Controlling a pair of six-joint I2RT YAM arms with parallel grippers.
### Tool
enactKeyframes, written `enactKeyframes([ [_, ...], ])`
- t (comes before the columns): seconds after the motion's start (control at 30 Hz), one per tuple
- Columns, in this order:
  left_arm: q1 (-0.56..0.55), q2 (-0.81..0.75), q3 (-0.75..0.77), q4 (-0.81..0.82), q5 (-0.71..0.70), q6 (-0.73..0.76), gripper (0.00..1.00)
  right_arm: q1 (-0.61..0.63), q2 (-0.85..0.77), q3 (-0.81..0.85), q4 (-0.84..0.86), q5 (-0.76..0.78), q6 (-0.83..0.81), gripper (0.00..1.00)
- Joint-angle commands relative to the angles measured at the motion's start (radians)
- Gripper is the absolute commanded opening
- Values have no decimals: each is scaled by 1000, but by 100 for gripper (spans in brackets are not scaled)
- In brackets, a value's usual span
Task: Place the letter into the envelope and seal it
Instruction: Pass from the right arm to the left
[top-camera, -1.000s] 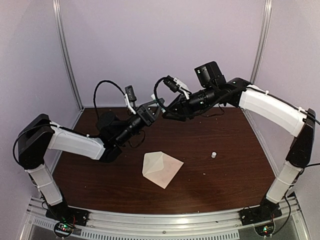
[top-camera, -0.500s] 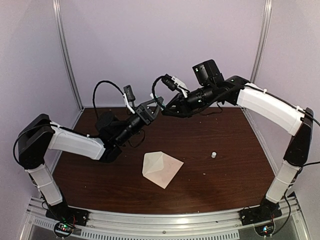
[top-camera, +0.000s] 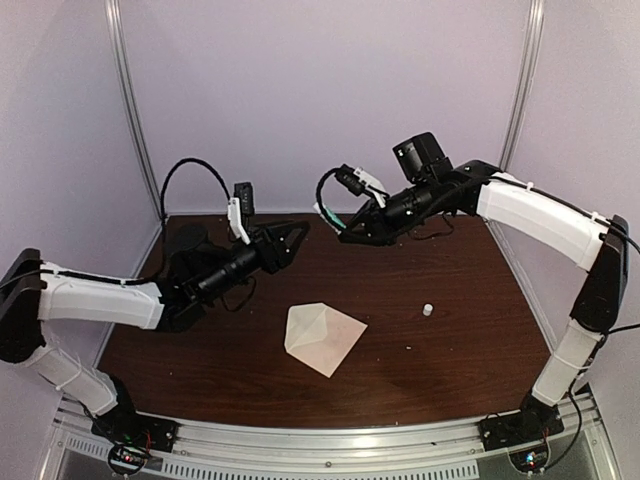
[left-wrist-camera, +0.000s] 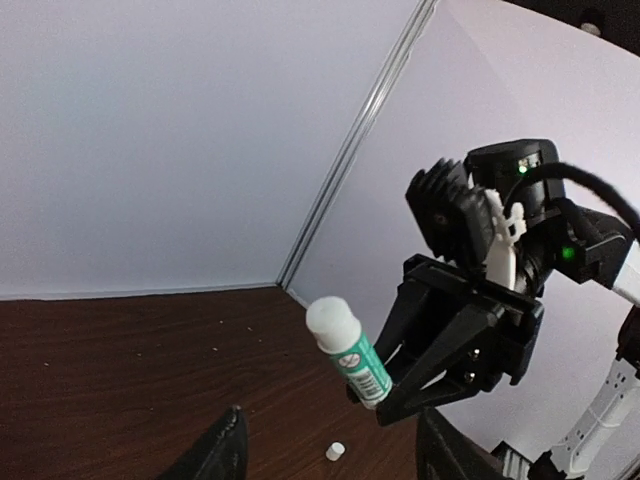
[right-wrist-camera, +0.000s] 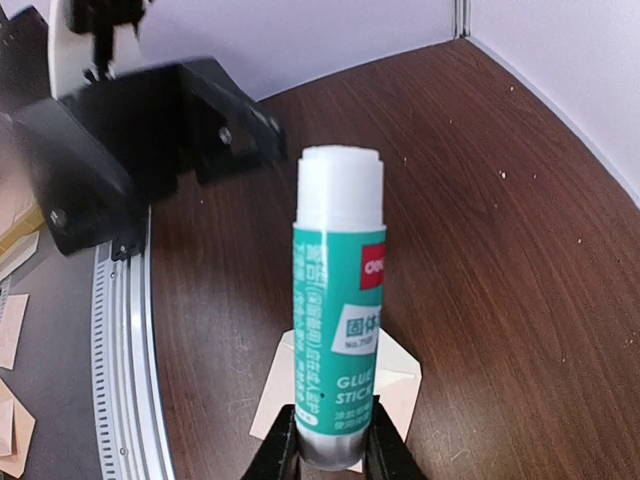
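Observation:
The envelope (top-camera: 322, 338) lies flat on the dark table with its triangular flap open, and it also shows under the stick in the right wrist view (right-wrist-camera: 402, 385). No separate letter sheet is visible. My right gripper (top-camera: 336, 224) hangs above the table's back middle, shut on the base of a green-and-white glue stick (right-wrist-camera: 338, 330), whose white end points toward the left arm. My left gripper (top-camera: 298, 234) stands open and empty a short way left of the stick (left-wrist-camera: 350, 352), not touching it.
A small white cylinder piece (top-camera: 427, 309) lies on the table right of the envelope, seen also in the left wrist view (left-wrist-camera: 335, 451). The left arm's black wrist block (right-wrist-camera: 115, 160) faces the stick. Pale walls and metal posts (top-camera: 135, 120) enclose the table.
Both grippers were together at the glue stick. The right gripper has shut on it. The left gripper has opened, let go and drawn back to the left.

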Motion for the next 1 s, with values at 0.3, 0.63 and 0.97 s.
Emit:
enactKeyframes([
  [0.3, -239, -305, 169, -861, -437, 1363, 54, -29, 5, -115, -177, -299, -70, 17],
  [0.63, -404, -209, 106, -523, -679, 1888, 61, -30, 49, -128, -217, -469, -49, 17],
  [0.97, -428, -49, 90, -267, -720, 2203, 63, -29, 40, -147, -212, -517, -32, 18],
])
